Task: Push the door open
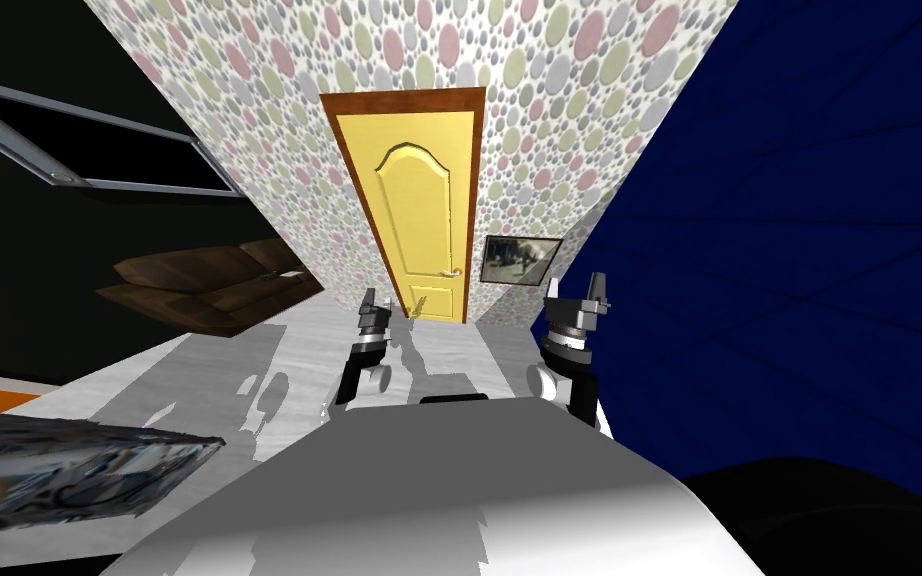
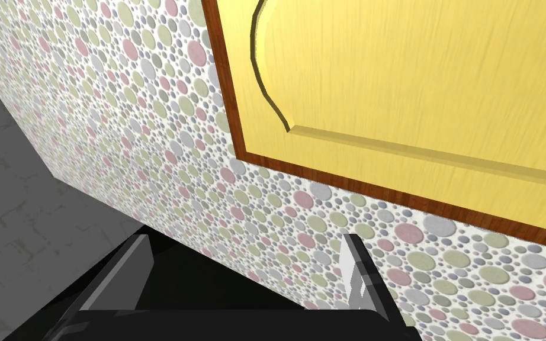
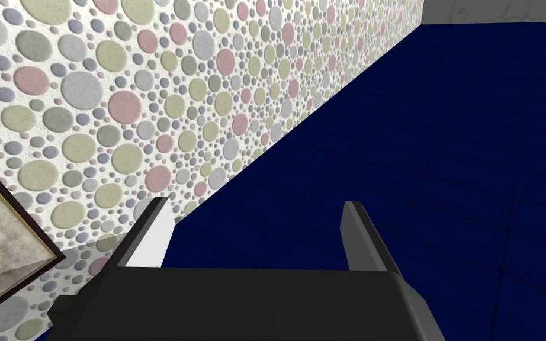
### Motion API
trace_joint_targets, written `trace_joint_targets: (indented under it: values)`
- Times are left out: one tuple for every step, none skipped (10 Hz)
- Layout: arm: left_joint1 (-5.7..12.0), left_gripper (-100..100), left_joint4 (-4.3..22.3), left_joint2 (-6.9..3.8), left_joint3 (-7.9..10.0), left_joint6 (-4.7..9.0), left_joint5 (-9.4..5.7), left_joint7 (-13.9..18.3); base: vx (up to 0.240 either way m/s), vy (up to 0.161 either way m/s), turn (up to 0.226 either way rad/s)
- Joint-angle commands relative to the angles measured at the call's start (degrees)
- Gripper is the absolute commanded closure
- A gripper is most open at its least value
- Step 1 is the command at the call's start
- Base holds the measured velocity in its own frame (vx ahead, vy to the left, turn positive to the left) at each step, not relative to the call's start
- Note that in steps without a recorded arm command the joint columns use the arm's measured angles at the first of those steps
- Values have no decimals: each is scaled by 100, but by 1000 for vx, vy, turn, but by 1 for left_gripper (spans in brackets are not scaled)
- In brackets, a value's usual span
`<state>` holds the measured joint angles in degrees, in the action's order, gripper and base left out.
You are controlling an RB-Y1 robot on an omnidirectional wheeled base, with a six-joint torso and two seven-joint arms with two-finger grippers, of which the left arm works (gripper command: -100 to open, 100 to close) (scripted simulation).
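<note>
A dark blue wall (image 1: 799,250) runs beside the right end effector (image 1: 576,287), and a pastel-dotted wall (image 1: 569,130) lies ahead of both. The yellow panelled door (image 1: 419,200) sits flush in its brown frame, ahead of the left end effector (image 1: 379,302) and apart from it. Both forearms reach forward, fingers spread, released, holding nothing. The door's small lever handle (image 1: 447,272) lies toward the right end effector

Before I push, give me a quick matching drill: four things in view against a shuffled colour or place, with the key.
1 door
2 sofa
3 framed picture
4 side wall

A dark blue
B yellow
C brown, to the left of the door
D hanging to the right of the door

Pairs: 1-B, 2-C, 3-D, 4-A
</note>
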<state>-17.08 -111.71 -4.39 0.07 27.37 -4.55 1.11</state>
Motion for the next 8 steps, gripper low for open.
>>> trace_joint_targets:
  values:
    - [124,-100,255,1,-16,34,31,-31,94,-18,-4]
    - [197,-100,414,-9,-17,54,44,-39,91,-33,-7]
    - [271,-100,573,-19,-19,75,58,-47,100,-34,-2]
    - [344,-100,731,-29,-20,96,71,-56,93,-22,-3]
    - [417,-100,885,-39,-22,117,84,-64,106,-27,-5]
    - [493,-100,1028,-47,-23,138,98,-73,112,-24,-3]
    - [493,-100,1055,-47,-23,138,98,-73,66,-12,0]
    - [571,-100,1224,-53,-25,161,112,-81,48,-12,-4]
